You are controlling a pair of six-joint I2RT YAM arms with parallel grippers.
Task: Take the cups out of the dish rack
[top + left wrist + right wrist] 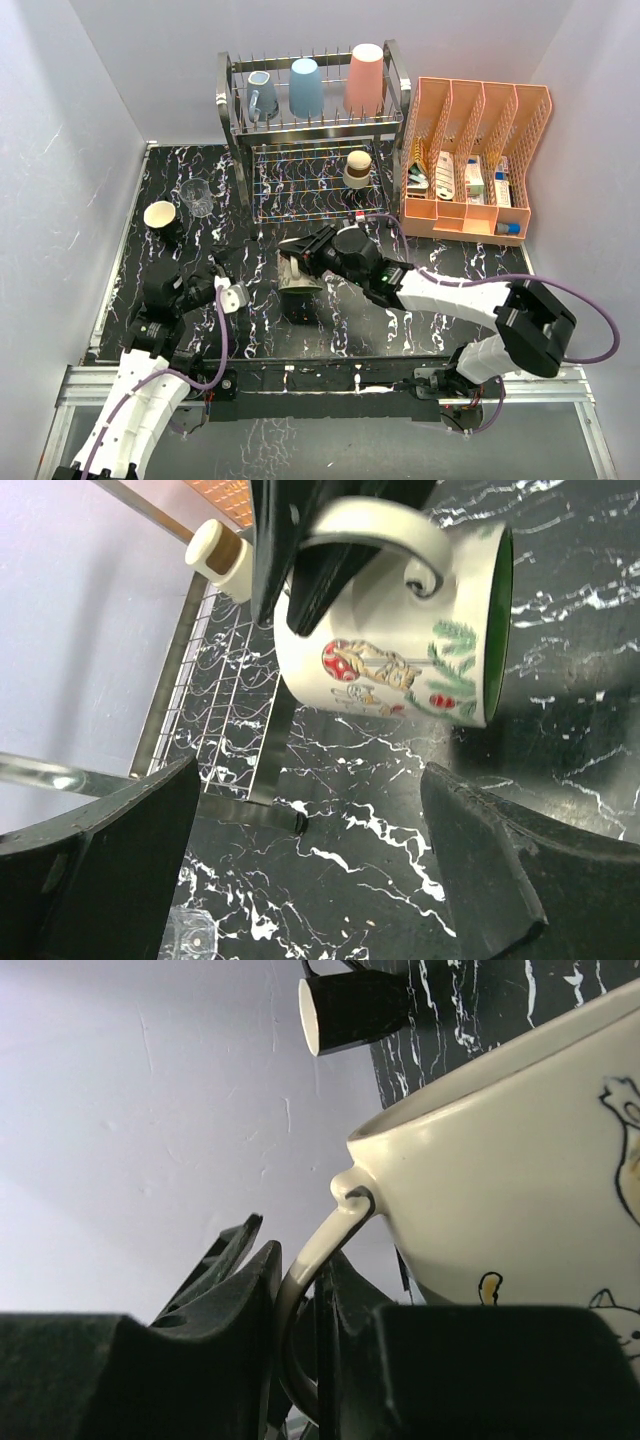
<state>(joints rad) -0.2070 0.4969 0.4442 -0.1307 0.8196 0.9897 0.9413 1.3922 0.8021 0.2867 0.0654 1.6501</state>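
Tilting sideways, cream mug (390,630), its handle clamped in the right claw (300,1310).

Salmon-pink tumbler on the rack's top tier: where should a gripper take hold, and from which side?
Clamp the salmon-pink tumbler across its side walls near the raised base, probably from above: no handle, apparently mouth-down, with the light-blue tumbler close beside it.

Cups in rack (306,88): I count four
Cups off rack (196,197): three
Rack (228,105): one
Organizer (480,108), 2 o'clock: one
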